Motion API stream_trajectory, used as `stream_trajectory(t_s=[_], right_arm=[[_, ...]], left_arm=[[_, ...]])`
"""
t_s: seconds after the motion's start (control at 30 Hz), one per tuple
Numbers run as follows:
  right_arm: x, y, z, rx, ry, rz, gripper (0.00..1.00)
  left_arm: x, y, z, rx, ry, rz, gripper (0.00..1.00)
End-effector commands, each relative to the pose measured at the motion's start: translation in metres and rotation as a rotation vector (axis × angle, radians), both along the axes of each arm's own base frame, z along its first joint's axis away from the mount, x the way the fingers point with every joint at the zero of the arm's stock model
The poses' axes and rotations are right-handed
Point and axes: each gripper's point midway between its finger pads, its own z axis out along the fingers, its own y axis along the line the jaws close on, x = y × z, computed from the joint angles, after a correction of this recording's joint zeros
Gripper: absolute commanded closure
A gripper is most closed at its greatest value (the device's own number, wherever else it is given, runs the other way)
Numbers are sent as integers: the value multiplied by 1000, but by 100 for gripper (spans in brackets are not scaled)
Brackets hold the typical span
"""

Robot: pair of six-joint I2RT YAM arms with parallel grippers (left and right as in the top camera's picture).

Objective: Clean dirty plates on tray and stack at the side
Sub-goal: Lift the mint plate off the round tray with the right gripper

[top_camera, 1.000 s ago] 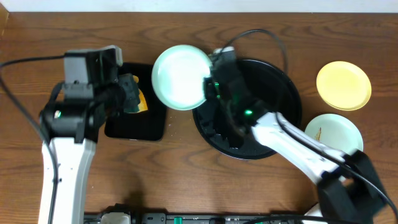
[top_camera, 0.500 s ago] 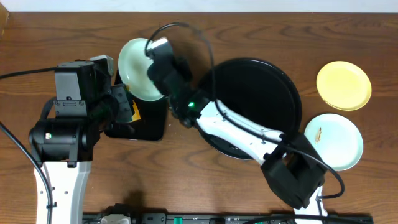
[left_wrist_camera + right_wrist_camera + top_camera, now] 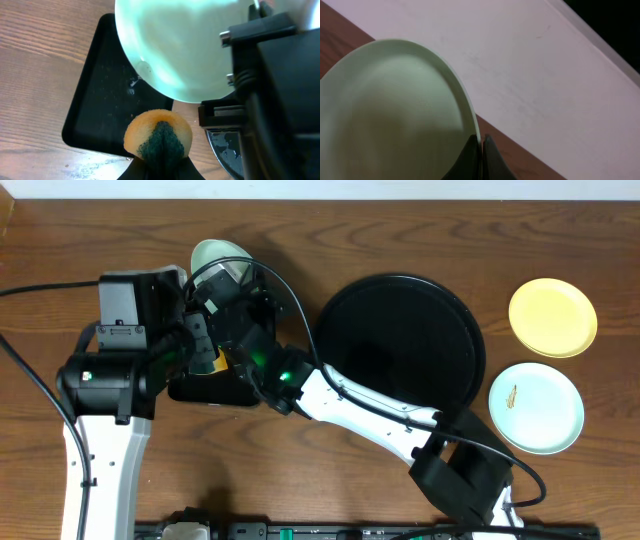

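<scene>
wooden table (image 3: 250, 475) | right gripper (image 3: 480, 152), pinching mint plate (image 3: 390, 115), had carried it from round tray (image 3: 400, 350) to upper left | left gripper (image 3: 159, 165) clamped sponge (image 3: 157, 134) | scrubbing judged imminent

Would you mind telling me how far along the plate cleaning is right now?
Done: the round tray holds no plates. In hand: the right gripper pinches the rim of a mint plate above the small tray, and the left gripper holds a sponge near it. Left: the smeared plate and yellow plate lie side by side on the table, unstacked; the smear needs wiping.
</scene>
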Motion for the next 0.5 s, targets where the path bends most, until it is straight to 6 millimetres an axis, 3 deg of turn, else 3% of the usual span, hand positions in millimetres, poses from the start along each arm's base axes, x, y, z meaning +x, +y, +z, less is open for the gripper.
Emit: stream_trajectory(t_s=[0.0, 0.27, 0.47], right_arm=[[4, -6, 10, -22, -25, -39, 98], [5, -5, 9, -29, -30, -38, 98], [20, -13, -8, 36, 10, -51, 99]], left_arm=[[2, 4, -1, 12, -1, 10, 92], [2, 4, -1, 12, -1, 10, 92], [2, 4, -1, 12, -1, 10, 92]])
